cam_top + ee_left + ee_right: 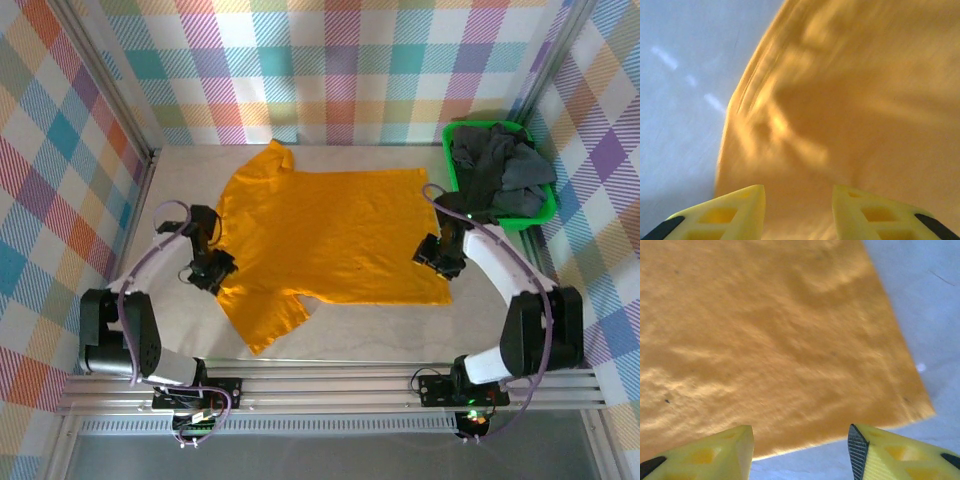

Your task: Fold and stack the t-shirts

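Note:
A mustard-orange t-shirt (330, 235) lies spread flat on the table, collar to the left and hem to the right. My left gripper (214, 268) hovers at its left edge beside the near sleeve. In the left wrist view that gripper (799, 192) is open, its yellow fingers (740, 207) apart over the cloth (855, 100). My right gripper (439, 254) is at the hem on the right. It (801, 432) is open too, with the shirt's near side edge (805, 445) showing between the fingers. Dark grey t-shirts (495, 172) sit bunched in the basket.
The bright green plastic basket (532, 217) stands at the back right, close behind my right arm. Bare table (380, 330) runs along the front of the shirt. Checked walls close in the left, back and right sides.

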`<act>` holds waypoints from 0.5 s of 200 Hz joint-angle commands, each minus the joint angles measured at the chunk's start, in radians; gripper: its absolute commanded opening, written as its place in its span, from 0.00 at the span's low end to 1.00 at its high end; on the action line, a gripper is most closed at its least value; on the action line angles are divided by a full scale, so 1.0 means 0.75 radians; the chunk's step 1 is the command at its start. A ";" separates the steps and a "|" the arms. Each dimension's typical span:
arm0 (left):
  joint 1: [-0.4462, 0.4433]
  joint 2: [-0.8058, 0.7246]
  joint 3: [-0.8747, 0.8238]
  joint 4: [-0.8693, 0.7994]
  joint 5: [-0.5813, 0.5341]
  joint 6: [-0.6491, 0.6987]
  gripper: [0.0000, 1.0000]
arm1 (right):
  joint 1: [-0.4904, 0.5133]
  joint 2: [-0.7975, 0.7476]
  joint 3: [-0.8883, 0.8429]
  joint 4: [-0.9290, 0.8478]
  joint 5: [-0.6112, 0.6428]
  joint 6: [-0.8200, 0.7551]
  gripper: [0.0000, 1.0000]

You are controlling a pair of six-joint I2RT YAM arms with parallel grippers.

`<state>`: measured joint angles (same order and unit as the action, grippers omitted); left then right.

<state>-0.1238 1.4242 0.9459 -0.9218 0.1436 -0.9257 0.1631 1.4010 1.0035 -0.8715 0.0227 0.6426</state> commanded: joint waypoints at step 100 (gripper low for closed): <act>-0.475 -0.299 -0.490 0.039 0.214 -0.351 0.47 | -0.211 -0.146 -0.281 -0.040 -0.093 -0.045 0.56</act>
<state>-0.4576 1.2140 0.6003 -0.9783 0.3058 -1.0794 0.0288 1.3128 0.8181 -0.9066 -0.0189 0.6426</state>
